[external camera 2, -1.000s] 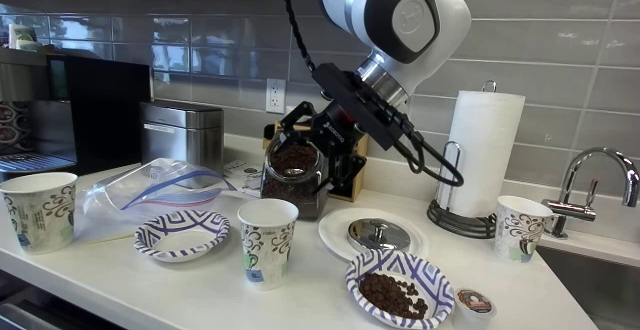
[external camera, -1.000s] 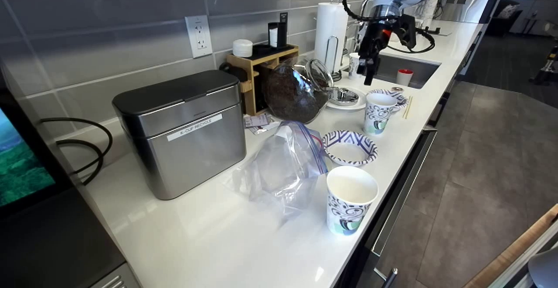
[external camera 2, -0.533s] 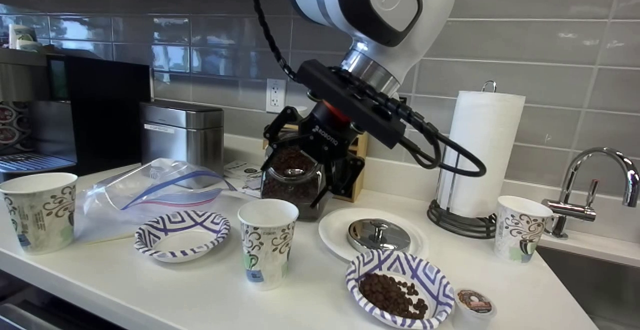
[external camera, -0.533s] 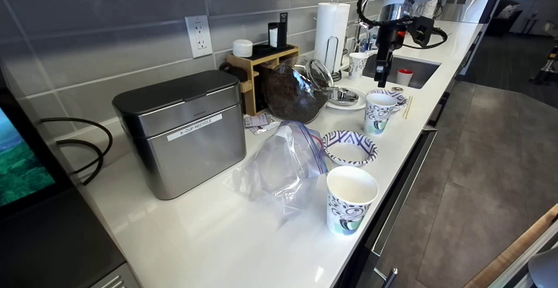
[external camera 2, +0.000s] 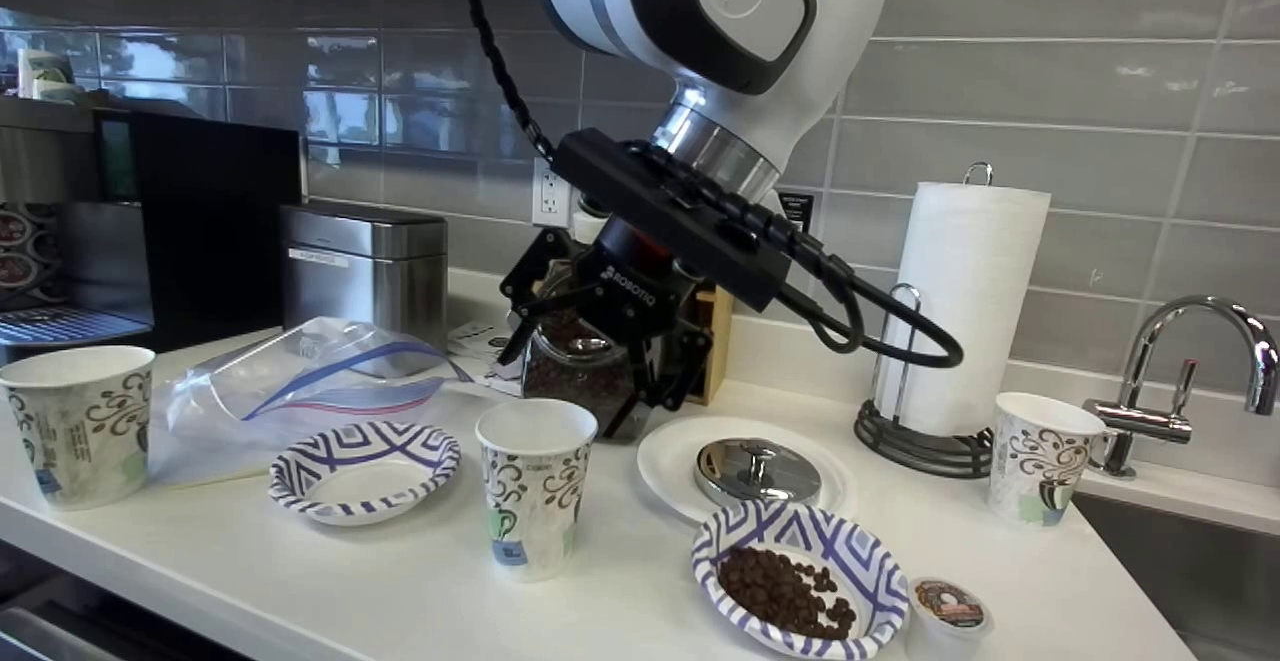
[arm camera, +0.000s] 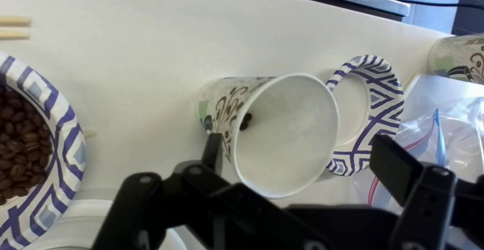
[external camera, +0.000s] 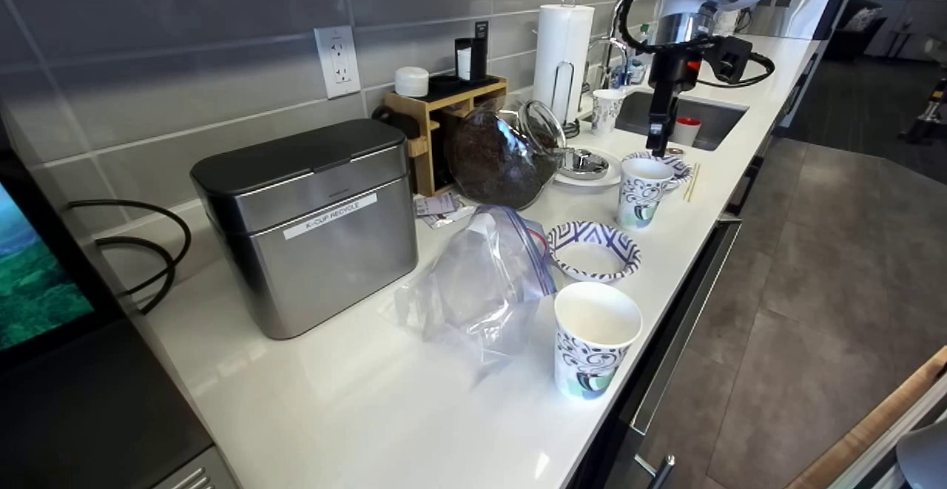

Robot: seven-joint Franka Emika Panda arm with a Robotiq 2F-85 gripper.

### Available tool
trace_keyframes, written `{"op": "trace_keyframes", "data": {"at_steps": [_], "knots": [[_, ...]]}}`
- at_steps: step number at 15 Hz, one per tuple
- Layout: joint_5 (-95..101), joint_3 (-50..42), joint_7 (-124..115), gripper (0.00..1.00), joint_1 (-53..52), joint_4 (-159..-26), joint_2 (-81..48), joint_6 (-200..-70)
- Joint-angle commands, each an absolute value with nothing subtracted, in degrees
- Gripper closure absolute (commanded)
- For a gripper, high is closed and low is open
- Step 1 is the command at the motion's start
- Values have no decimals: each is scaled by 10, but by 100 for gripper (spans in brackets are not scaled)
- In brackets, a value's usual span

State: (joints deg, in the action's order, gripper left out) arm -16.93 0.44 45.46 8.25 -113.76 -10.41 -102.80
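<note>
My gripper (arm camera: 301, 155) is open and empty. In the wrist view a patterned paper cup (arm camera: 287, 136) shows between the spread fingers, with a few dark beans at its bottom. In an exterior view the gripper (external camera 2: 562, 386) hangs above and behind this upright cup (external camera 2: 535, 501), in front of the glass jar of coffee beans (external camera 2: 578, 376). In an exterior view the fingertips (external camera: 655, 150) are just above the cup's far side. An empty patterned bowl (external camera 2: 365, 471) stands beside the cup. Another bowl (external camera 2: 880, 561) holds coffee beans (external camera 2: 785, 596); it also shows in the wrist view (arm camera: 70, 136).
A plate (external camera 2: 665, 461) with a metal lid (external camera 2: 757, 476) lies near the jar. Another cup (external camera 2: 75, 431) and a plastic bag (external camera 2: 290, 381) stand to one side. A paper towel roll (external camera 2: 970, 311), a third cup (external camera 2: 1040, 461), a small pod (external camera 2: 948, 611) and a steel bin (external camera: 333, 245) are around.
My gripper has moved away from the jar and lower, towards the middle cup, and its fingers stay spread. The objects on the counter have not moved.
</note>
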Motion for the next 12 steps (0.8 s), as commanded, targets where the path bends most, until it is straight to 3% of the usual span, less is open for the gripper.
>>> {"op": "trace_keyframes", "data": {"at_steps": [1,12], "knots": [[-157,-5,432,0,72,-1164,-87,-1047],[-180,-37,178,0,81,-1134,-133,-1056]]}}
